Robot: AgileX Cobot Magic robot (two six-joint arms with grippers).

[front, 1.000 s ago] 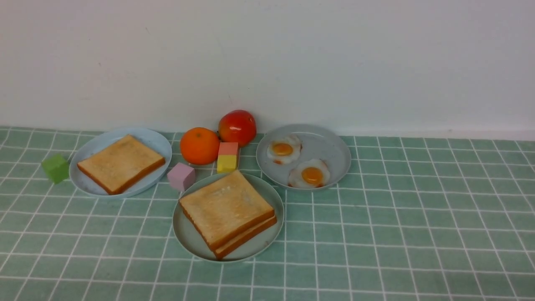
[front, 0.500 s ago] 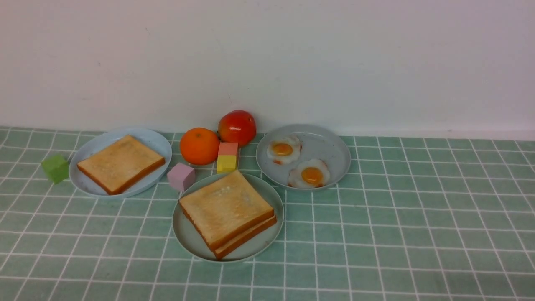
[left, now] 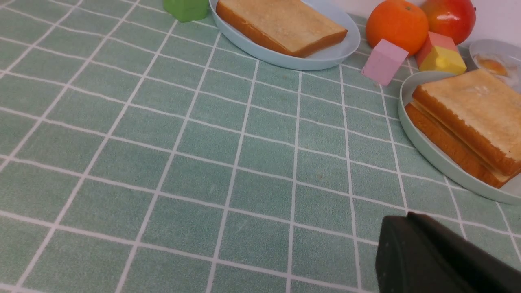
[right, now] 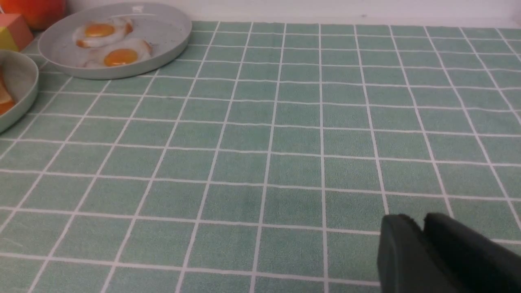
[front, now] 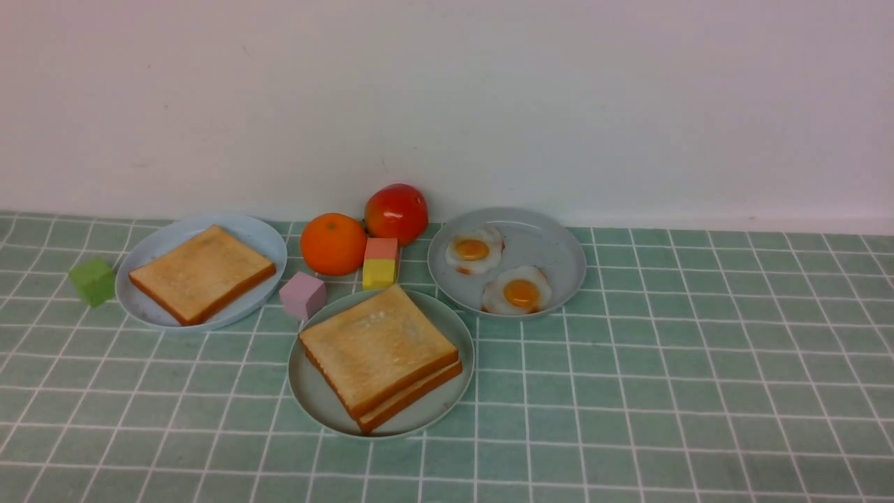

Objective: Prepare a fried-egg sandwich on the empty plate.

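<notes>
The pale mint-green plate (front: 314,399) sits at the centre front and holds two golden toast slices (front: 380,348) stacked one on the other. No egg shows between them from here. The stack also shows in the left wrist view (left: 472,110). Two fried eggs (front: 473,249) (front: 520,292) lie on the grey-blue plate (front: 555,251) behind and to the right. Neither gripper shows in the front view. My left gripper (left: 407,217) is shut and empty over bare cloth, left of the mint plate. My right gripper (right: 419,219) is slightly open and empty, well right of the plates.
A single toast slice (front: 201,272) lies on the pale blue plate (front: 260,235) at the left. An orange (front: 334,243), a red fruit (front: 397,212), a pink-and-yellow block (front: 380,264), a pink cube (front: 303,294) and a green cube (front: 92,281) stand around the plates. A white wall is behind.
</notes>
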